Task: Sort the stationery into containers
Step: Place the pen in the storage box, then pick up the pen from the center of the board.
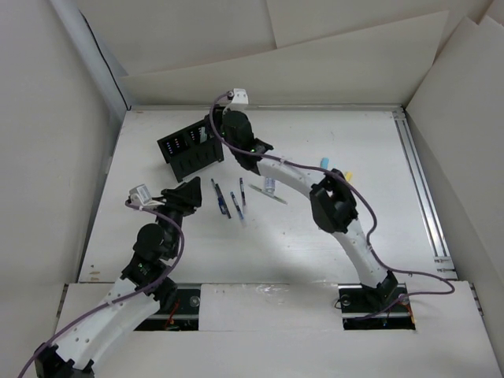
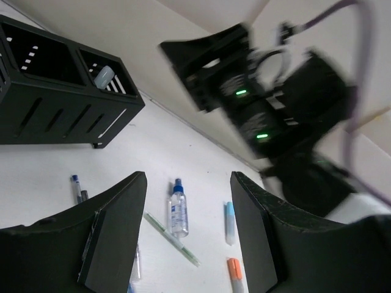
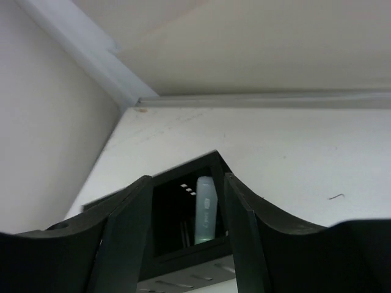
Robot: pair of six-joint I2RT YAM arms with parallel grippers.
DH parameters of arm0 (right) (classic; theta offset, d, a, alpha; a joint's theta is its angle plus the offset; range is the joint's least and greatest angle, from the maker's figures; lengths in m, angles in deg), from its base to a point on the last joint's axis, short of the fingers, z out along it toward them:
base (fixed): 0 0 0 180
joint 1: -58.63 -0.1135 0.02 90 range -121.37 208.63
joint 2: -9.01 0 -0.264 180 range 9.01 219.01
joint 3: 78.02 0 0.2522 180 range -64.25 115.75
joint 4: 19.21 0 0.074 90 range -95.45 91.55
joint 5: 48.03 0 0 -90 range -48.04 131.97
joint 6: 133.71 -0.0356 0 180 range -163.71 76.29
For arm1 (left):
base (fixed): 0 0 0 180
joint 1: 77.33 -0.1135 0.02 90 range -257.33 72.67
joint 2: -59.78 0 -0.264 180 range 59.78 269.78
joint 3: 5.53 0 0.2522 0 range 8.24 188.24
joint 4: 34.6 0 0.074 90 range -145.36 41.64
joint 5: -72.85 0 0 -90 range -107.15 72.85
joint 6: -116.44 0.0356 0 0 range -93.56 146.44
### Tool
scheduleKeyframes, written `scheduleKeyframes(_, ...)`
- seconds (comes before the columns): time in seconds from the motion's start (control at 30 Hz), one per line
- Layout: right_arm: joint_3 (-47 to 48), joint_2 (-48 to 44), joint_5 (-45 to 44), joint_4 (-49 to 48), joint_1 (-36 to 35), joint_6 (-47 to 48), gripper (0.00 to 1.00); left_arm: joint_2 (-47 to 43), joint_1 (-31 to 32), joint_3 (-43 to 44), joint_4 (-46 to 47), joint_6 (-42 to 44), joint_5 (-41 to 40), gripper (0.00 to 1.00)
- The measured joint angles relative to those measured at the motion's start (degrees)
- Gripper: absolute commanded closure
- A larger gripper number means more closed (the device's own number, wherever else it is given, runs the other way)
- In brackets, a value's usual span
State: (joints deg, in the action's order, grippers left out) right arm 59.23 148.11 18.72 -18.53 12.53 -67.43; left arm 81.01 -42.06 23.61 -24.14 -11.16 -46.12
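Observation:
The black perforated organiser box (image 1: 183,148) stands at the back left. My right gripper (image 1: 213,132) hovers over its right end, open; in the right wrist view (image 3: 185,184) a pale translucent stick (image 3: 205,210) stands free in the compartment (image 3: 177,259) between the jaws. My left gripper (image 1: 191,194) is open and empty, just left of four dark pens (image 1: 235,203). Its wrist view (image 2: 189,238) shows the blue-capped clear tube (image 2: 178,210), a thin green pen (image 2: 171,239), a light-blue-capped marker (image 2: 230,221) and the orange-banded marker (image 2: 234,271) on the table, with the organiser (image 2: 55,101) beyond.
The right arm (image 1: 335,206) arches across the table's middle and fills the upper right of the left wrist view (image 2: 275,104). A light-blue marker (image 1: 324,161) and a yellowish stick (image 1: 349,171) lie behind it. White walls enclose the table; a metal rail (image 1: 421,189) runs along the right edge.

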Motion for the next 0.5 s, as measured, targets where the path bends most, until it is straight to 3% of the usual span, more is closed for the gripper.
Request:
scheduleKeyframes(0.1,-6.49,-9.33,0.17,-0.37,-0.07,0.48,0.47,2.99,0.0,0.28,0.42,0.81,0.81,0.52)
scheduleKeyframes(0.13,-8.85,-12.96,0.13,-0.31,0.02,0.74,0.61,4.74,0.0,0.72,0.42,1.14,1.31,0.53)
scheduleKeyframes(0.2,-13.35,-20.31,-0.09,0.2,0.28,1.22,0.81,9.99,0.0,2.91,0.39,1.97,3.41,0.56)
scheduleKeyframes(0.23,-15.91,-24.26,-0.46,0.31,0.52,1.01,0.98,13.07,0.0,4.66,-0.15,2.27,4.72,0.62)
scheduleKeyframes(0.5,-40.94,-52.63,-6.43,10.12,9.42,-3.72,1.0,47.01,1.22,27.39,-2.56,4.96,17.99,0.69)
